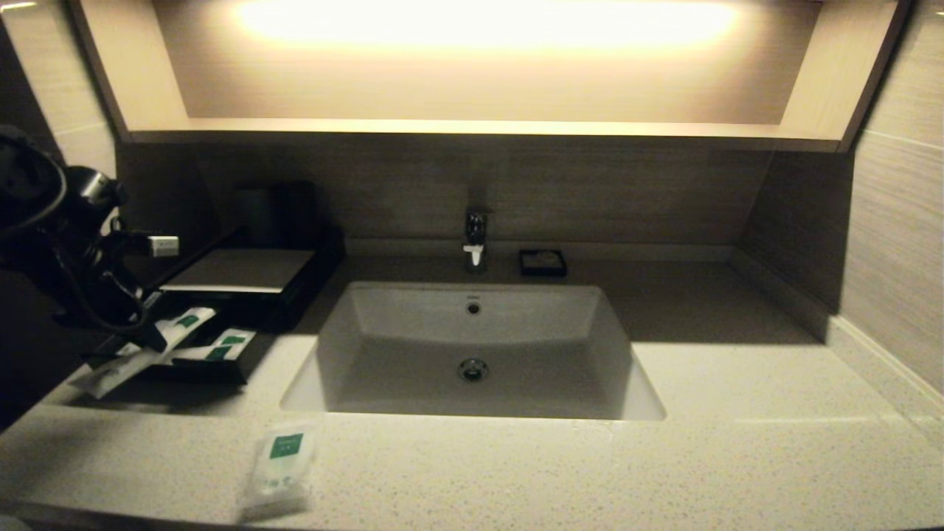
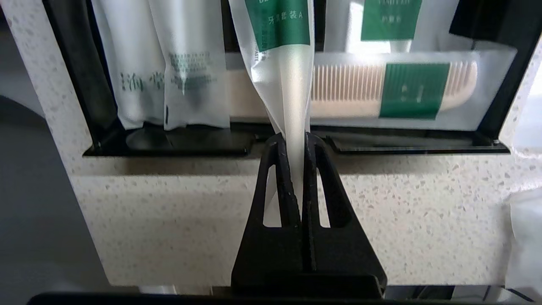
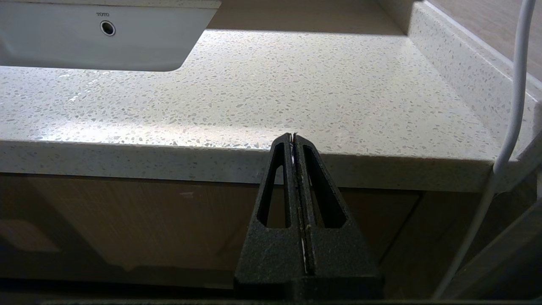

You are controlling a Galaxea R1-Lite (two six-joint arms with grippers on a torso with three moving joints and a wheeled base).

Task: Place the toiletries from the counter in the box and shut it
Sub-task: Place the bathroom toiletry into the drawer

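the task is judged to be roughly half done. one long narrow packet (image 2: 281,84) is pinched near its middle by the left gripper (image 2: 296,144), whose jaws are clenched on the plastic, and it is held over the pulled-out drawer tray (image 2: 169,144) of the box (image 1: 240,269). the packet has not yet been let go. inside the tray a wrapped comb (image 2: 394,91) and other white sachets (image 2: 169,80) are seen lying flat.

in the head view, the small squarish pouch (image 1: 279,472) is left on the counter (image 1: 664,457) at about 7 o'clock from the sink (image 1: 472,346), near the front edge and well apart from the box. the box itself sits at about 9 o'clock from the sink, its drawer drawn out toward the front. what is left, by this reading: the held packet is to be dropped, the pouch fetched, and the drawer pushed in.

the left arm is reached in from the left side of the counter, its wrist angled down over the tray's front rim. the right gripper (image 3: 293,137) is parked in front of the counter's front edge, at about 5 o'clock from the sink, its jaws pressed together on nothing.
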